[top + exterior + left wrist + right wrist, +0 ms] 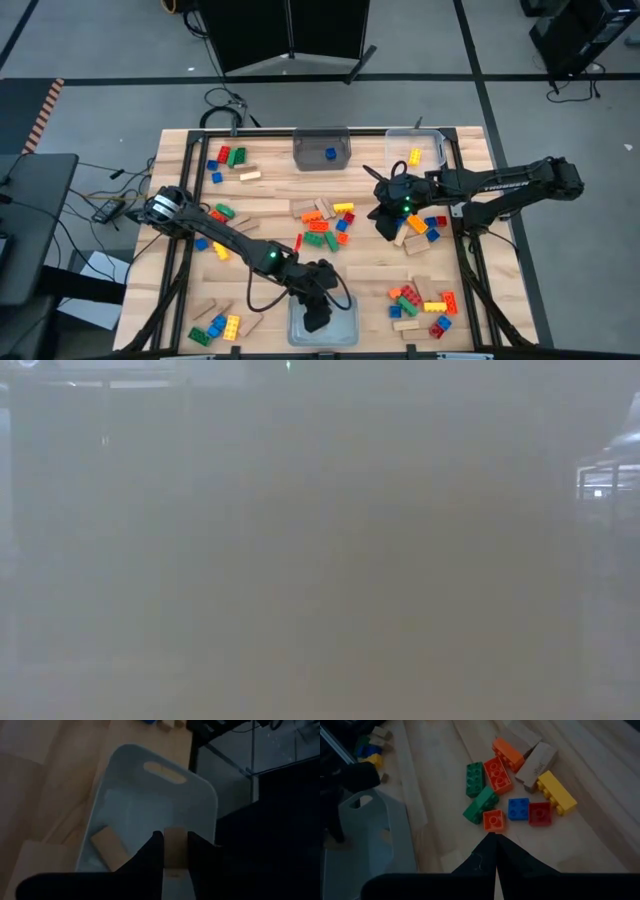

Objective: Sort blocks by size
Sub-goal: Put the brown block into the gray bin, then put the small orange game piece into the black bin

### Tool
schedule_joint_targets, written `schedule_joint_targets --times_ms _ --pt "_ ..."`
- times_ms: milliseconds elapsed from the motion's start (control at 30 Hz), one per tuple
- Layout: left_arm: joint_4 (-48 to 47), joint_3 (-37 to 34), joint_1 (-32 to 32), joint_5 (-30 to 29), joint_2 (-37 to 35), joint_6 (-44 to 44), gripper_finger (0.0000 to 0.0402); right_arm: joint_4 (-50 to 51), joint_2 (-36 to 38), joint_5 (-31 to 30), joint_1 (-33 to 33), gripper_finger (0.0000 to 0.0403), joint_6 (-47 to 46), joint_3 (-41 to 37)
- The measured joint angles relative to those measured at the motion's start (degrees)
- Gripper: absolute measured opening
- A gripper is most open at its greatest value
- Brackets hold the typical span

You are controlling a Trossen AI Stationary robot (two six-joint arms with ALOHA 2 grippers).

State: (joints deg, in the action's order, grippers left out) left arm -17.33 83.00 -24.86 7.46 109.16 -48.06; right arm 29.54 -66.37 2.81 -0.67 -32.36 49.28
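Observation:
My left gripper hangs over the clear bin at the table's near edge, shut on a tan wooden block. Another tan wooden block lies flat on this bin's floor. My right gripper is shut and empty, right of the table's middle, above a cluster of studded bricks. Its wrist view shows an orange brick, a blue one, a red one, a yellow one and green ones lying there. The low view shows only grey haze. My left gripper pinches the tan wooden block by two opposite side faces between its two fingers. The fingers slant downward into the bin's opening, and the block lies along them. The block is over the bin's inside, apart from the block on the floor.
A dark grey bin holding a blue brick and a clear one holding a yellow brick stand at the far edge. Loose blocks lie in clusters at the centre, near right, near left and far left.

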Motion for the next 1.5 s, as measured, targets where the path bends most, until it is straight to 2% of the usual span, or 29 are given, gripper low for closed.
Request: schedule_joint_targets --times_ms 233,433,1133,1267,1367,1500 --pt "-0.2 -3.5 -0.6 -0.7 0.3 -0.6 0.0083 2.3 0.0 0.0 0.0 0.0021 0.7 0.0" --pt "0.3 -3.6 -0.7 0.1 2.9 -0.4 0.009 2.5 0.0 -0.1 0.0 0.0021 0.7 0.0" --pt "1.1 -3.6 4.1 14.8 3.6 -3.4 0.0115 2.8 0.0 0.0 0.0 0.0021 0.6 0.0" --pt "-2.4 -1.4 4.7 15.0 3.6 -1.1 0.0111 2.7 0.0 0.0 0.0 0.0021 0.6 0.0" --pt "-10.0 1.5 5.0 14.0 3.5 2.0 0.0102 2.7 0.0 0.0 0.0 0.0021 0.6 0.0" --pt "-21.8 6.6 5.1 7.6 3.5 7.6 0.009 2.7 0.0 -0.1 0.0 0.0021 0.1 0.0"
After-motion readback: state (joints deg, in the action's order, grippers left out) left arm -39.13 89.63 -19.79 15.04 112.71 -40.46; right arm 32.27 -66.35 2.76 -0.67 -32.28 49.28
